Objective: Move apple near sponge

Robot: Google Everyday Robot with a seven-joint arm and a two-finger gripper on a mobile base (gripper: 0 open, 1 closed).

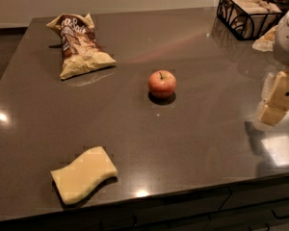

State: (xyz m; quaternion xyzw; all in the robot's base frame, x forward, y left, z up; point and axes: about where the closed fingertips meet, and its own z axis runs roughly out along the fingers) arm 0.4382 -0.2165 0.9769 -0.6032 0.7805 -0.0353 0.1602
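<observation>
Jaws: width couldn't be told. The gripper (278, 100) hung over the tabletop's (207, 143) right edge, well apart from the apple (162, 83), which sat mid-tabletop, ungrasped. The sponge (84, 174) lay near the front-left corner, so a long carry looked likely.

Kitchen-style counter, home or office pantry
Dark polished stone desk (197, 143) above drawer fronts (260, 211), with chip bag (79, 44), apple (162, 83), sponge (84, 174) and black wire basket (248, 8) on it; tool (275, 102) over the desk's right edge
</observation>
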